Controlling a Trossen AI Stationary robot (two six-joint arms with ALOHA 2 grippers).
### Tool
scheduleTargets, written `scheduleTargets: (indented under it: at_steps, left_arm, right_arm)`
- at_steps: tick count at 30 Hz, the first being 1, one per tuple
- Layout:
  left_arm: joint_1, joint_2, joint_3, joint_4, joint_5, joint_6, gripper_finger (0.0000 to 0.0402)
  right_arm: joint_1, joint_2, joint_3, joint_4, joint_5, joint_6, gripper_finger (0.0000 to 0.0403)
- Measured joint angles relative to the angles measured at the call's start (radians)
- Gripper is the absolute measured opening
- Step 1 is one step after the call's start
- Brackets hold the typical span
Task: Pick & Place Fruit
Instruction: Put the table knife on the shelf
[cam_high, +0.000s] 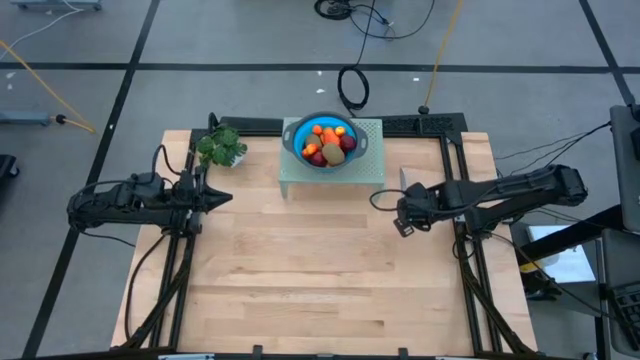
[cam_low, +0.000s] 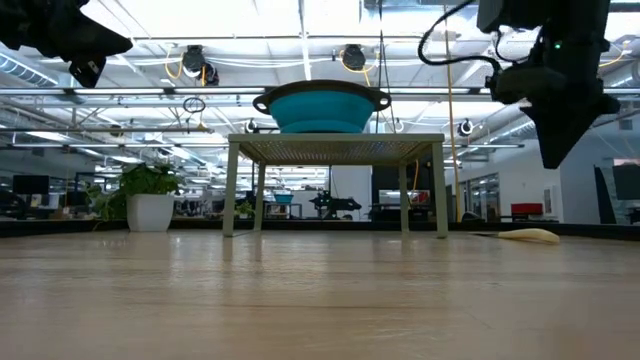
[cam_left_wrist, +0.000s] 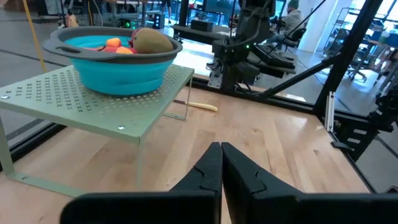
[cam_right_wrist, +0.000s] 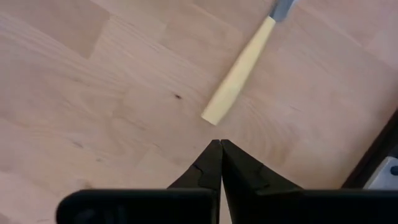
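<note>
The table (cam_high: 320, 270), with a wooden-handled tool on it, lies nearest; the fruit (cam_high: 331, 143) sits in the blue bowl (cam_high: 296, 141) on the green stand (cam_high: 368, 172), roughly midway between the closed, empty left gripper (cam_high: 226, 197) and the closed, empty right gripper (cam_high: 417, 214), seemingly equally near.

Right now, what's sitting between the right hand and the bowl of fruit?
A wooden-handled tool on the wood, and the green perforated stand's edge. In the high view, the shut right hand hangs beside the stand, which carries the blue bowl of fruit.
</note>
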Motion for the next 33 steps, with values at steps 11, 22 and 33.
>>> scheduleTargets:
  at_steps: [11,22,33]
  left_arm:
    - [0.000,0.000,0.000,0.001,-0.002,-0.005,0.0004]
    - [0.000,0.000,0.000,0.002,-0.002,-0.020,0.0010]
    - [0.000,0.000,0.000,0.001,-0.003,-0.020,0.0016]
  right_arm:
    - [0.000,0.000,-0.104,0.095,0.002,0.015,0.0069]
    - [-0.038,-0.001,-0.163,0.164,0.008,0.016,0.0176]
    - [-0.129,0.000,-0.215,0.264,0.007,-0.048,0.0233]
